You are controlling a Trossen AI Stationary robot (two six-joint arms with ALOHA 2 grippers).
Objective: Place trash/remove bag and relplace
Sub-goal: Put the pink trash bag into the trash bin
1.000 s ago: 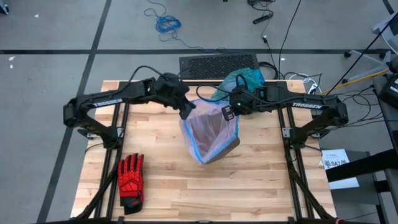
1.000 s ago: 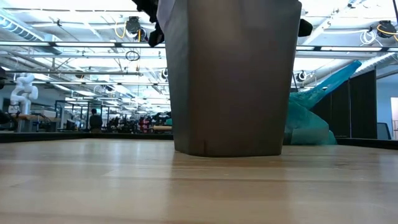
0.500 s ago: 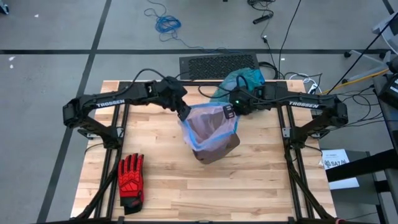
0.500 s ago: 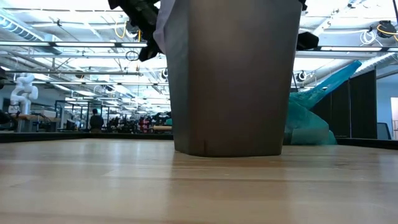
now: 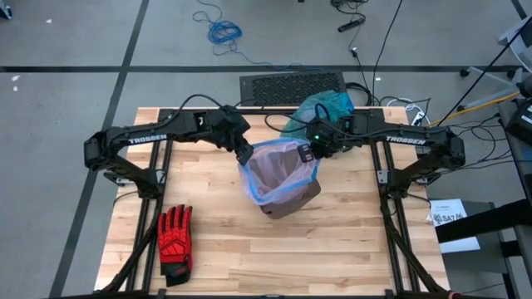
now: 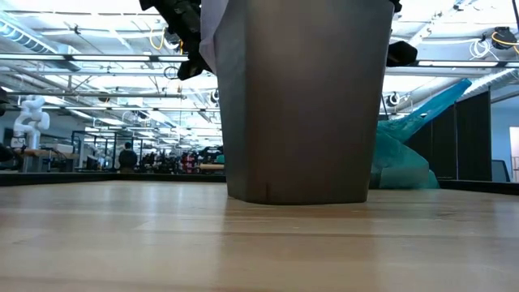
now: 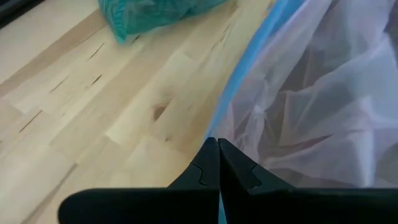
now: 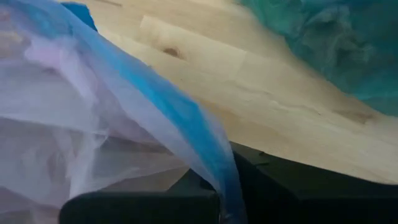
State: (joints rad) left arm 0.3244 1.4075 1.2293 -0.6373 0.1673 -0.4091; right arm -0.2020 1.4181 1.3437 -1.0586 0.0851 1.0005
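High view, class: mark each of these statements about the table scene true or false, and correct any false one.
1. The lilac bag is stretched between both tools. True.
2. The red glove lies inside the bin. False: it lies on the table, apart from the bin.
3. The teal bag sits at the table's far edge. True.
4. The left tool is wide open. False: it is shut on the lilac bag's rim.

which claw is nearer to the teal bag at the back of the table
Right. The right claw holds the lilac bag's rim just in front of the teal bag. The left claw grips the rim's opposite side, farther from it.
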